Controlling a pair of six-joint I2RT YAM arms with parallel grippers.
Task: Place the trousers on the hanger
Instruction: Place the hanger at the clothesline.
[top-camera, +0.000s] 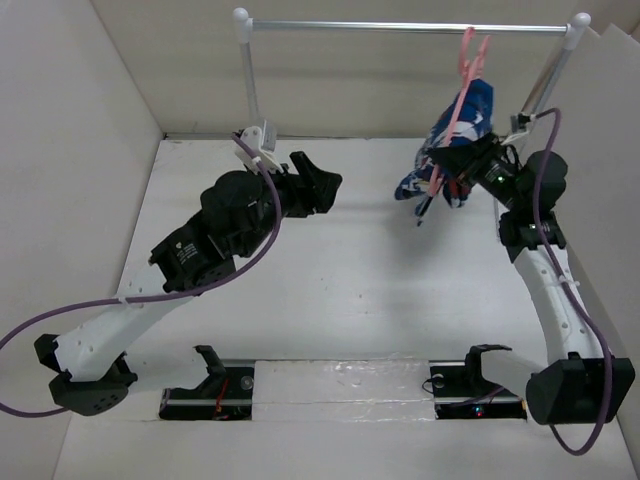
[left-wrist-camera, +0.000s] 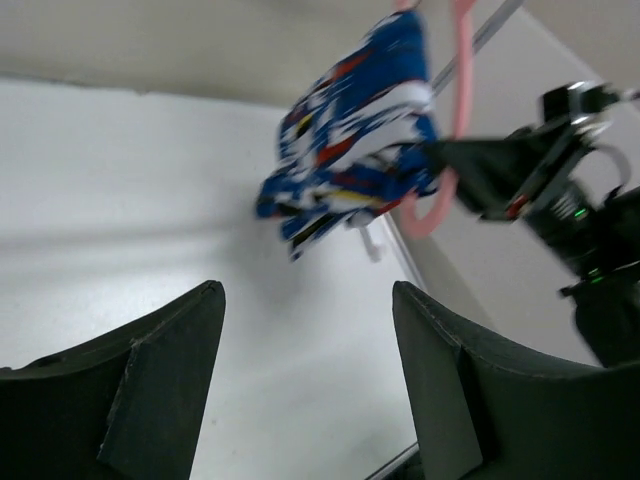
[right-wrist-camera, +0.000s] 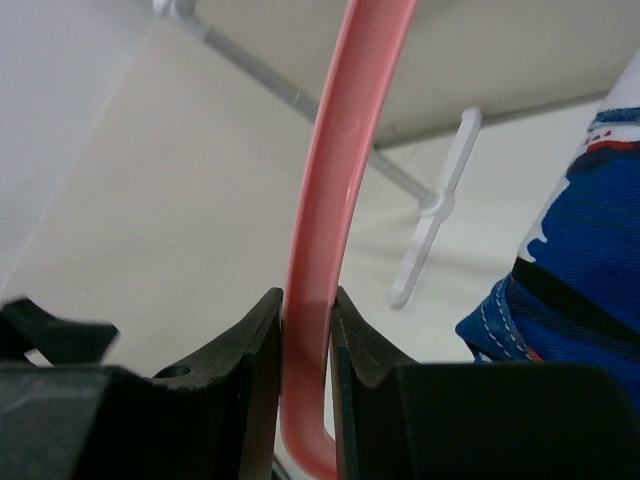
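Right wrist view: the right fingers (right-wrist-camera: 262, 345) are shut tight on the lower curve of the pink hanger (right-wrist-camera: 318, 180), which rises straight up from between them. The trousers (right-wrist-camera: 590, 250) hang bunched just to the right of those fingers, draped over the hanger and clear of the bench (top-camera: 350, 300). Beyond the fingertips runs the silver rail (top-camera: 400, 27). The hanger's hook is up beside it, but I cannot tell whether it rests on the rail. The left fingers (left-wrist-camera: 190, 350) are spread wide with nothing between them, pointing at the bundle from well apart.

The step in hand looks like the last one: the cloth is already over the hanger, though it seems lumped rather than lying even. The next move likely calls for seating the hook on the rail if it is not there. The right fingers would then need to ease apart slowly, so the hanger neither swings nor sheds the fabric. The left fingers could steady the legs first.
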